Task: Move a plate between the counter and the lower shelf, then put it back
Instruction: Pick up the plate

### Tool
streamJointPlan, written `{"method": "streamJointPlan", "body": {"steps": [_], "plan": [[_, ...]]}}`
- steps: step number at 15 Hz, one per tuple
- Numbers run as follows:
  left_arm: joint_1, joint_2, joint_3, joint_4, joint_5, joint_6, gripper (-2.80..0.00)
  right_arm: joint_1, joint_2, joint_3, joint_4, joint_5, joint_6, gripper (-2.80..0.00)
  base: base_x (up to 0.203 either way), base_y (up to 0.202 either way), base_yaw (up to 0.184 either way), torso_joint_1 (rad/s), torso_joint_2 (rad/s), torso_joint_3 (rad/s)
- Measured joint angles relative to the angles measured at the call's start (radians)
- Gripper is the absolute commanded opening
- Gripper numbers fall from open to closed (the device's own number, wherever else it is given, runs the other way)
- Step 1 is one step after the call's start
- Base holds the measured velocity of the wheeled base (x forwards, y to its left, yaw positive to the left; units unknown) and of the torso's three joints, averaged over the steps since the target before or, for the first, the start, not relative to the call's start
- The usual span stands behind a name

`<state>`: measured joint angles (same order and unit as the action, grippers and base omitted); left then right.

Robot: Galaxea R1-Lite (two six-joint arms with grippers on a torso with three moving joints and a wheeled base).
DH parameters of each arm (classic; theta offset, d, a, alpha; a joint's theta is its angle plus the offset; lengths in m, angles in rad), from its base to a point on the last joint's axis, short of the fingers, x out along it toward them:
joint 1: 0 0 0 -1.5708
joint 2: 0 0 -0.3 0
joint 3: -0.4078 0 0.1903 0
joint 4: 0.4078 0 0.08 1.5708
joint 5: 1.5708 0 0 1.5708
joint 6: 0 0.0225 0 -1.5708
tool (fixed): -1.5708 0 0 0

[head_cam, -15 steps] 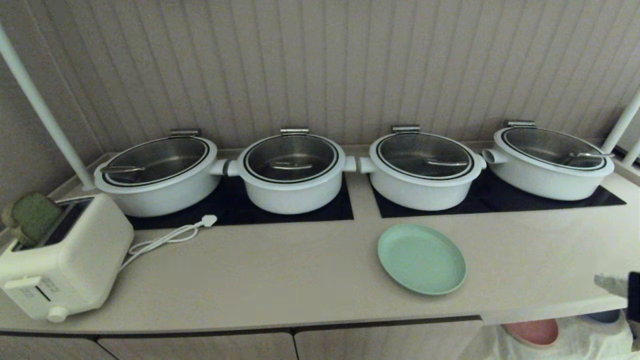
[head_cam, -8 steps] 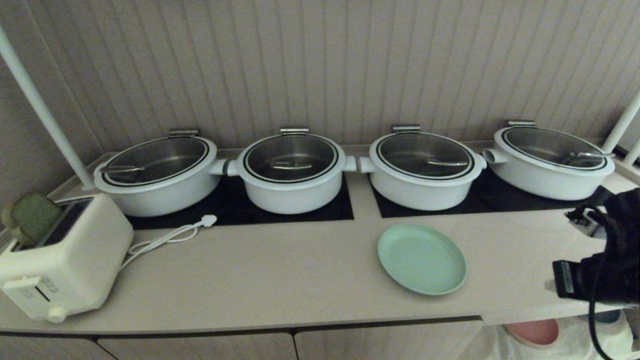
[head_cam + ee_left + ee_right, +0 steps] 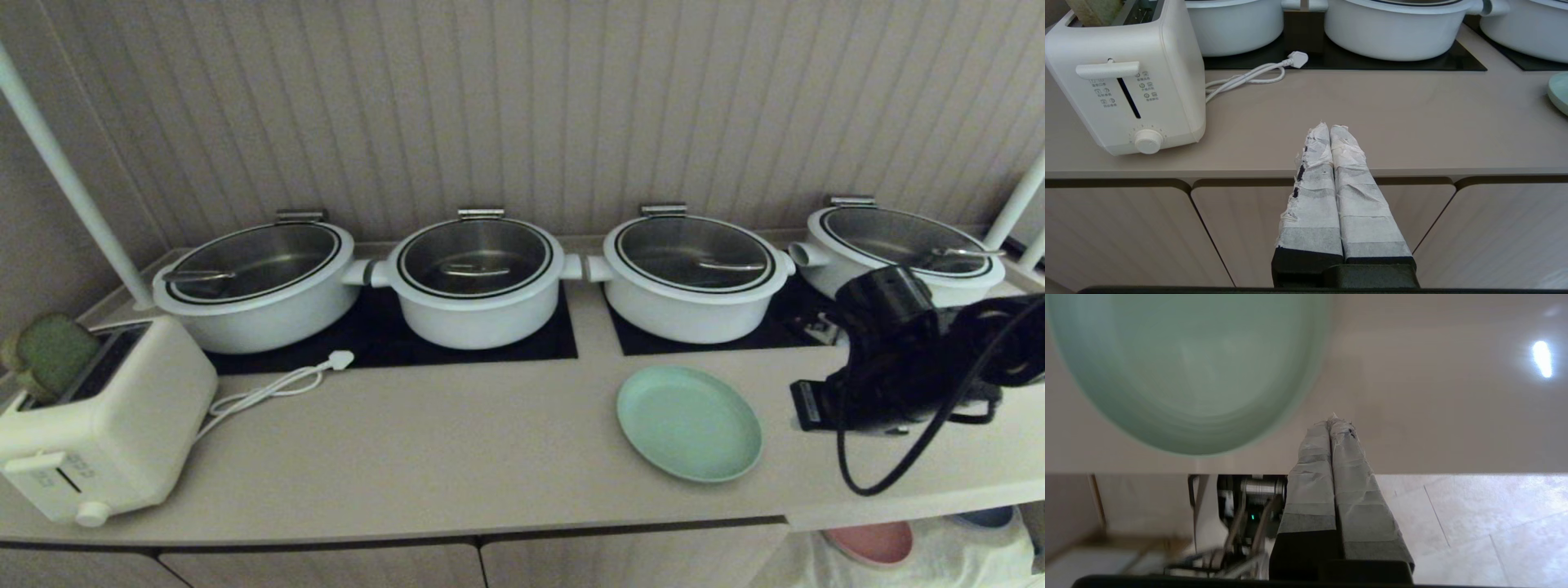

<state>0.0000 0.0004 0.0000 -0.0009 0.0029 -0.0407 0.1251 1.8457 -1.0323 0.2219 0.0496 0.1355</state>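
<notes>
Plate (image 3: 689, 422): mint green, round, lies flat and face-up on counter (image 3: 457, 457), near the front edge, in front of the 3rd pot (image 3: 692, 278) from the left. Round, so no long axis; in head view it reads as an oval stretched left-right, tilt of view only. Rim up, nothing on it.

R gripper (image 3: 1331, 422): over the counter just right of the plate, apart from it. Taped fingers pressed together, nothing between them. In head view only the black wrist body (image 3: 890, 359) and looped cable show, partly covering the 4th pot (image 3: 906, 245).

L gripper (image 3: 1330, 130): parked low in front of the cabinet doors (image 3: 1126, 232), tips at counter-edge level, fingers together, empty.

Other: toaster (image 3: 98, 416) at left end, its white cord (image 3: 277, 388) lying loose. Black hob panels (image 3: 392, 339) under the pots. Lower shelf (image 3: 914, 555) at bottom right: pale cloth, pink plate (image 3: 869, 541) on it; a blue item beside it, partly hidden
</notes>
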Motion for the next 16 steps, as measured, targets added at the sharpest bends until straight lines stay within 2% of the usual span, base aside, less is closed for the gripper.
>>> {"method": "streamJointPlan", "body": {"steps": [5,12,13,16], "plan": [[0.0,0.0,0.0,0.0,0.0,0.0,-2.8,0.079,0.076,-0.099,0.069,-0.001,0.009,-2.8,0.0,0.0,0.0,0.0,0.0,0.0],[0.0,0.0,0.0,0.0,0.0,0.0,-2.8,0.054,0.104,-0.164,0.137,-0.004,0.016,-2.8,0.0,0.0,0.0,0.0,0.0,0.0],[0.0,0.0,0.0,0.0,0.0,0.0,-2.8,0.048,0.108,-0.173,0.14,-0.005,0.023,0.0,0.0,0.0,0.0,0.0,0.0,0.0],[0.0,0.0,0.0,0.0,0.0,0.0,-2.8,0.04,0.121,-0.184,0.154,-0.006,0.028,0.0,0.0,0.0,0.0,0.0,0.0,0.0]]}}
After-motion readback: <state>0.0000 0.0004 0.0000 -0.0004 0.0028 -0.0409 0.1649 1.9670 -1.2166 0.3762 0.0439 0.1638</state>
